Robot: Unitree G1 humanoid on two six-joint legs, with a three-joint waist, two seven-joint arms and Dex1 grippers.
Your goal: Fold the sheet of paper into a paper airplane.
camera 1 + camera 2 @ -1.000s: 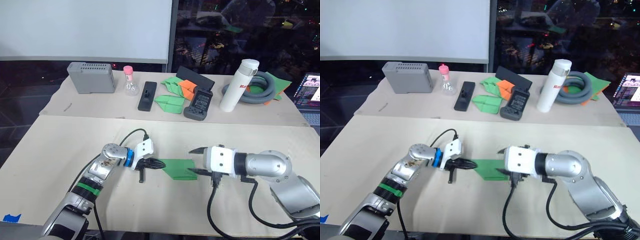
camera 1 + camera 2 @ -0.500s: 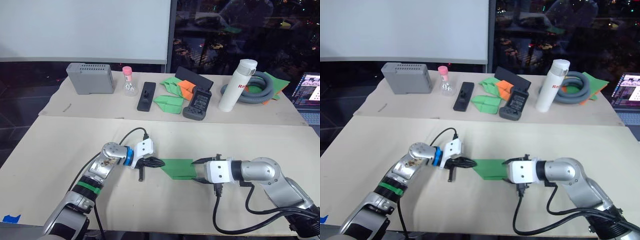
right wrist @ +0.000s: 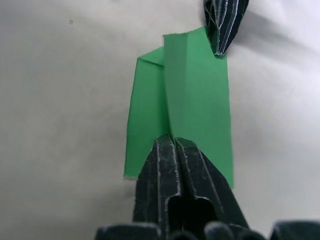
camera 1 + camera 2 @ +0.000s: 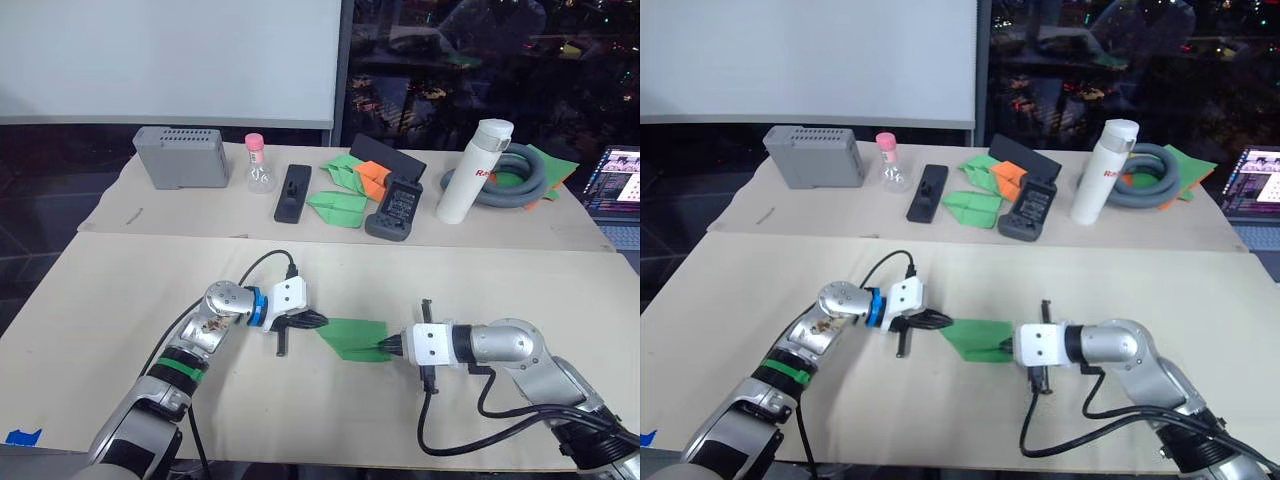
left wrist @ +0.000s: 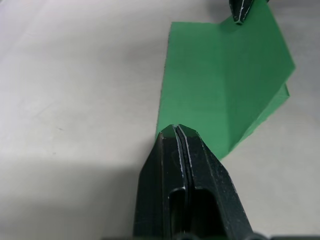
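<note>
Lowered since a second ago, the right gripper [image 4: 393, 346] is pinched shut on the right end of the sheet of paper [image 4: 352, 337] at mid-table; the left gripper [image 4: 318, 321], closed, pins its left tip. Several folds are made; wings appear unfinished.

I see the paper [image 4: 354, 337] lying on the near table [image 4: 120, 300], between my two grippers. The left gripper [image 4: 318, 321] is at its left end and the right gripper [image 4: 393, 346] at its right end, both touching it. On the far table [image 4: 200, 215], from left to right, there is a box [image 4: 182, 156], then a small bottle [image 4: 260, 164], a remote [image 4: 293, 192], some folded papers [image 4: 345, 190], a handset [image 4: 397, 208], a flask [image 4: 473, 171] and a hose [image 4: 525, 178] behind the flask. A laptop [image 4: 622, 190] stands at the far right edge.
</note>
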